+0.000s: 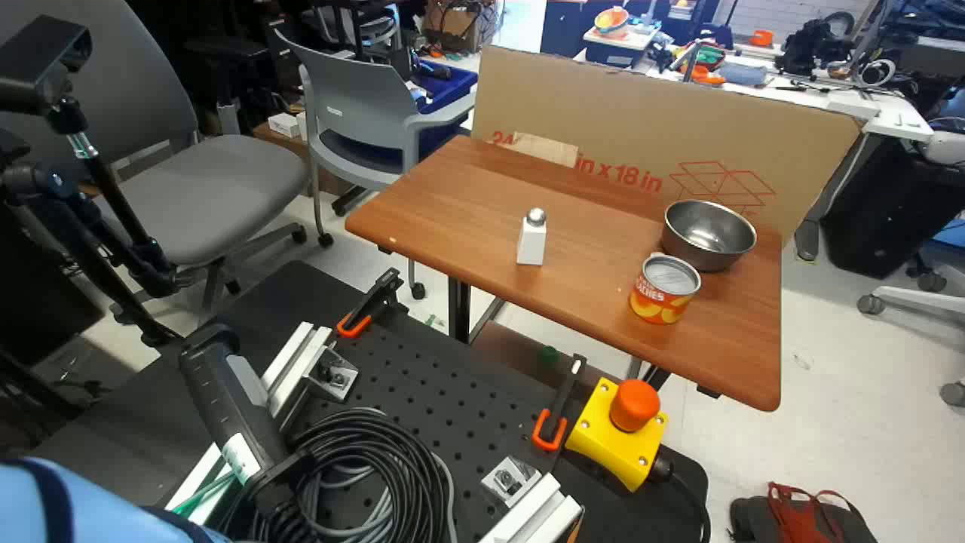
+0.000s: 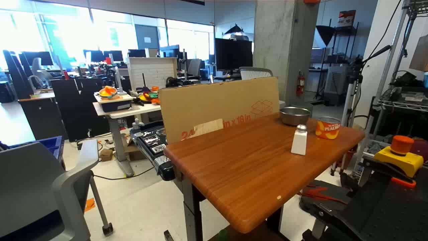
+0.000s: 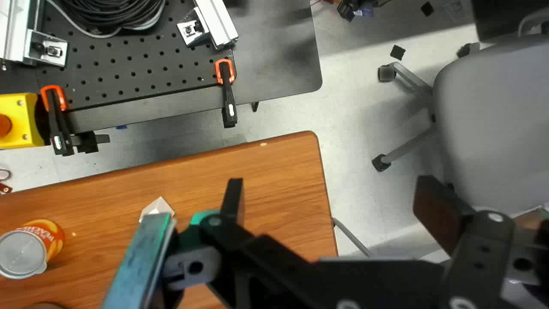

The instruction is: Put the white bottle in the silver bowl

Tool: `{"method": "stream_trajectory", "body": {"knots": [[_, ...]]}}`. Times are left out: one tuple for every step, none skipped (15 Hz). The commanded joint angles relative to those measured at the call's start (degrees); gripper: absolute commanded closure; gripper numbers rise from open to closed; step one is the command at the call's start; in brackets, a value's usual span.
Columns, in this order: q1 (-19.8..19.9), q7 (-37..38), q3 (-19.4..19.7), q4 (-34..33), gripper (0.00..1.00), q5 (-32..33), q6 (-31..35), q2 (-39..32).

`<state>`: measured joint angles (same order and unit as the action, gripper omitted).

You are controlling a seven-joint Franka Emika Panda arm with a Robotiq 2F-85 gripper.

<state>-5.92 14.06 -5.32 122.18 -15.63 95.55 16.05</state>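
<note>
The silver bowl (image 2: 295,118) is a round metal shell, smooth and softly reflective. The white bottle (image 1: 531,246), a tapered, flat-sided block with a domed metallic cap, stands upright well apart from the bowl. Near the bowl sits a cylindrical peach can (image 1: 662,298) with an orange fruit-printed label and a grey top. All three rest on a wood-grained worktop (image 1: 452,196) with rounded corners. Behind the bowl rise a brown cardboard sheet (image 1: 603,105) with red print and, well beyond, a rough concrete pillar (image 2: 273,40). In the wrist view the jaws are wide apart.
</note>
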Motion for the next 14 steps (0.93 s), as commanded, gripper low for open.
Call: {"method": "stream_trajectory", "body": {"knots": [[0.57, -0.1, -0.49, -0.12, 0.0, -0.1, -0.14, -0.02], [0.57, -0.1, -0.48, -0.12, 0.0, -0.1, -0.14, -0.02], [0.57, -0.1, -0.48, -0.12, 0.0, -0.1, -0.14, -0.02], [0.57, -0.1, -0.48, -0.12, 0.0, -0.1, -0.14, -0.02], [0.57, -0.1, -0.47, -0.12, 0.0, -0.1, -0.14, -0.02], [0.57, -0.1, -0.47, -0.12, 0.0, -0.1, -0.14, -0.02], [0.57, -0.1, -0.47, -0.12, 0.0, -0.1, -0.14, -0.02], [0.57, -0.1, -0.47, -0.12, 0.0, -0.1, -0.14, -0.02], [0.57, -0.1, -0.47, -0.12, 0.0, -0.1, -0.14, -0.02], [0.7, -0.45, -0.34, -0.43, 0.0, 0.14, 0.02, -1.22], [1.0, -0.98, -0.24, -0.3, 0.0, 0.91, 1.7, -2.59], [1.35, -1.37, -0.18, 0.11, 0.0, 2.2, 3.21, -3.38], [1.71, -2.19, 0.02, 0.53, 0.0, 3.55, 4.89, -4.39], [1.99, -2.99, 0.23, 0.86, 0.0, 4.71, 6.59, -5.49]]}}
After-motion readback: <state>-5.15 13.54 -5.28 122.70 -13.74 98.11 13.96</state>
